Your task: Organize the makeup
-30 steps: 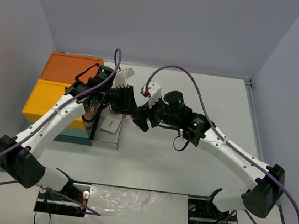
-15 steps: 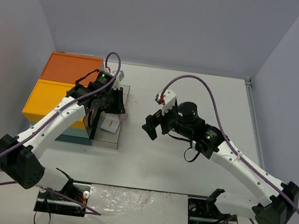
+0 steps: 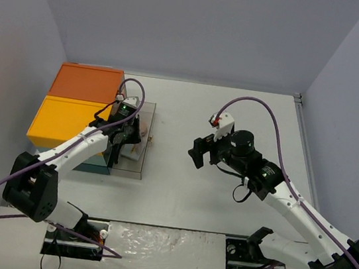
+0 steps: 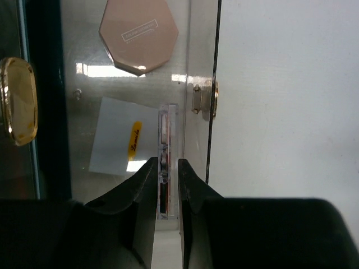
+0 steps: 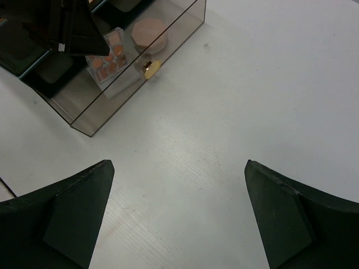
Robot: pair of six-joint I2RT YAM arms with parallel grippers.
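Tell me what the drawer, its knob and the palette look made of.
Drawer: clear smoky plastic, likely acrylic; contents show through its walls. Knob: shiny gold, metal or plated plastic; bright glints. Palette: clear hard plastic case, it seems, holding matte peach powder pans.

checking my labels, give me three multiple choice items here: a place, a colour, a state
1. Relative to the clear drawer, the pink octagonal compact lies: A beneath it; B inside it; C in front of it.
2. The drawer's knob is: A gold; B red; C black.
3. The left gripper is: A wide open; B shut on the palette; C out of view.
Key: B, it sits behind the glass front; A, it glints gold; B, both fingers pinch the thin case.
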